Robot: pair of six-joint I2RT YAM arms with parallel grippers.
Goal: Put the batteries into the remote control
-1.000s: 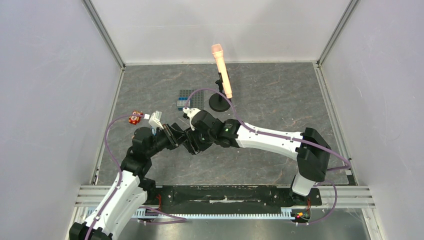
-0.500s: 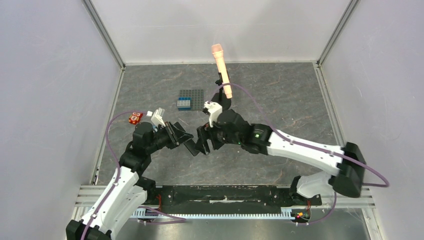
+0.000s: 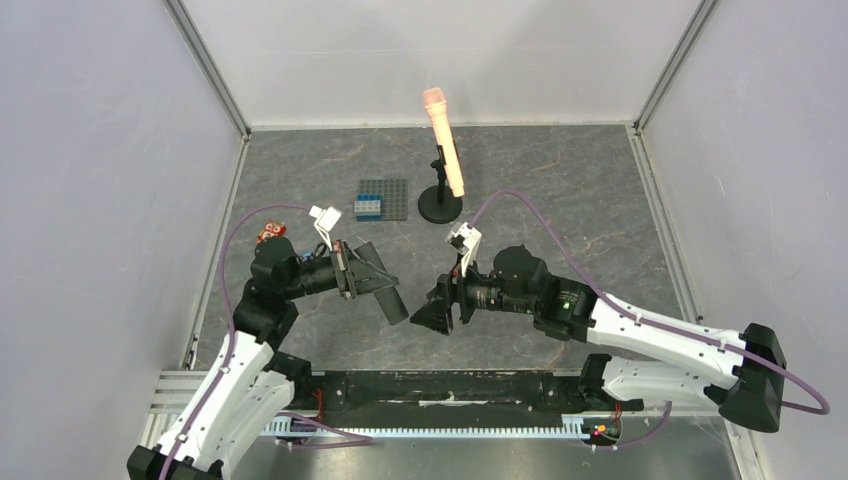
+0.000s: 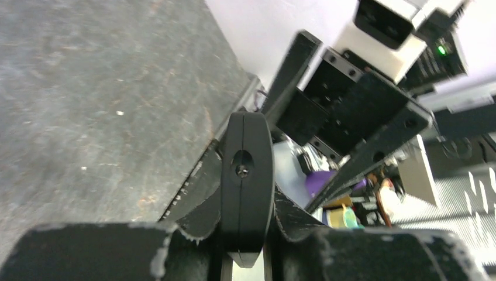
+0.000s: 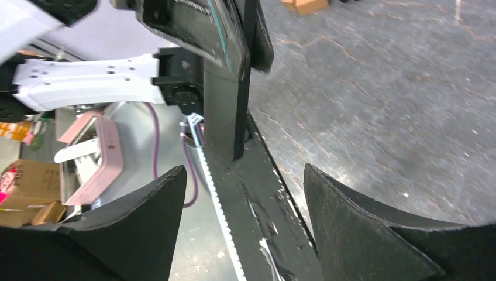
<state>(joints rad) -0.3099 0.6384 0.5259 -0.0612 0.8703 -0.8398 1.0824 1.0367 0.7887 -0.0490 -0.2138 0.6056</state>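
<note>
The table [image 3: 560, 200] is carrying a microphone [image 3: 443, 140] on its stand at the far side, with a studded grey plate [image 3: 392, 195] lying just beside it. The left gripper [image 3: 358, 277] is clamping the remote control [image 3: 386, 296] and holding it tilted, clear of the table, left of centre; the left wrist view is showing the bar edge-on between the fingers [image 4: 196, 196]. The right gripper [image 3: 438, 314] is facing the remote's lower end from near by, jaws standing apart and gripping nothing. The batteries are not showing in any view.

Likely hazards: the narrow edge grip is leaving the bar free to pivot or slip if the right gripper is pushing against it, and the two grippers are working close enough to collide.
</note>
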